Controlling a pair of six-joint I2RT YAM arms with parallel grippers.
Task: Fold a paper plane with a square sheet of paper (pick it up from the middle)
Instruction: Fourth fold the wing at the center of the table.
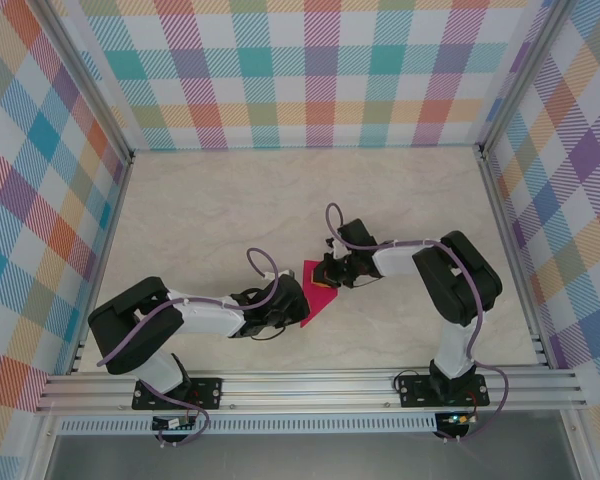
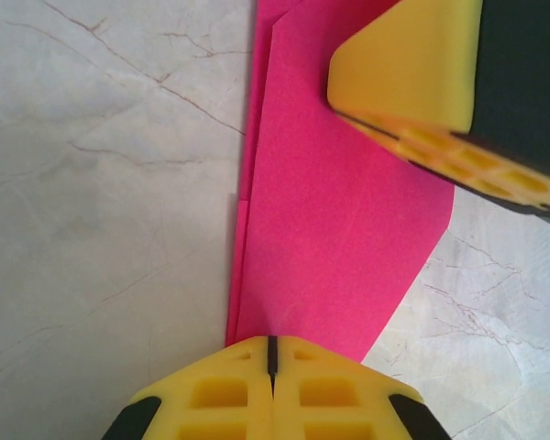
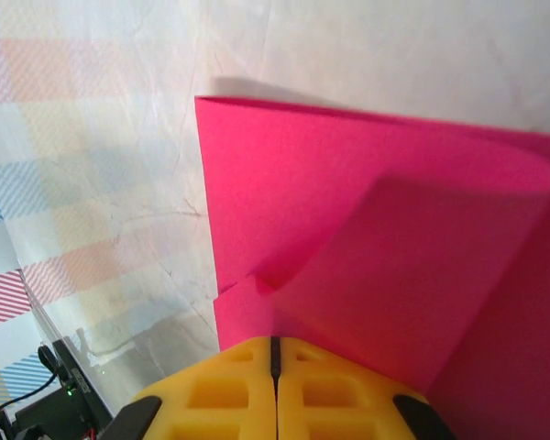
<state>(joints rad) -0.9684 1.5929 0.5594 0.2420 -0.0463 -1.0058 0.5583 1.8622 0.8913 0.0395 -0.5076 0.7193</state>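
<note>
The magenta-pink sheet of paper (image 1: 318, 298) lies on the marble table between my two grippers, folded into a narrow layered shape with one slanted edge (image 2: 339, 211). My left gripper (image 2: 271, 353) is shut, its tips resting on the paper's near end (image 1: 300, 303). My right gripper (image 3: 276, 353) is shut at the other end (image 1: 329, 277), on a flap of the paper (image 3: 412, 275) that rises from the flat layer and curls at the right. In the left wrist view one of the right gripper's yellow fingers (image 2: 403, 73) sits over the paper's far part.
The pale marble tabletop (image 1: 230, 210) stretches behind and to both sides of the paper. Plaid walls (image 1: 310, 70) with aluminium posts close in the back and sides. The arms' mounting rail (image 1: 310, 390) runs along the near edge.
</note>
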